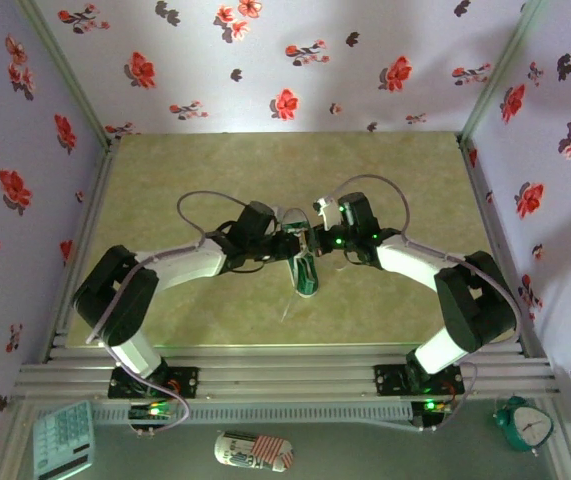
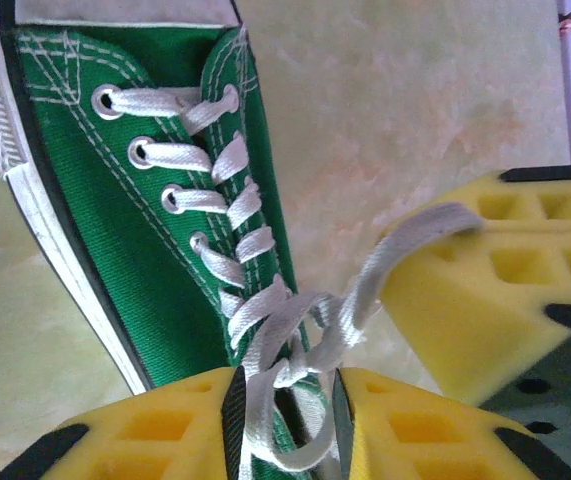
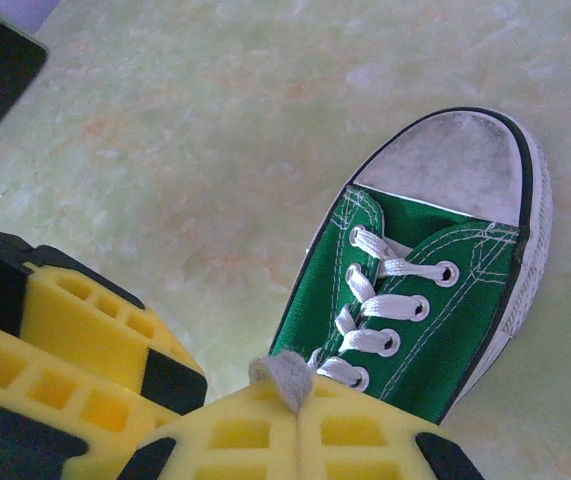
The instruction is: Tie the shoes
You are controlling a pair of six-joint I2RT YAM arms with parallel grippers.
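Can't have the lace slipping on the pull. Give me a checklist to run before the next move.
1. Is the right gripper shut on the lace end? Ok.
2. Is a lace strand between the left gripper jaws? Ok. Is it pinched firmly? Not ok, not yet.
3. Are the laces crossed above the last eyelets? Ok. Is a bow formed? Not ok, none yet.
4. Is the sneaker resting on the table? Ok.
5. Are the two grippers apart from each other? Ok, though they are close.
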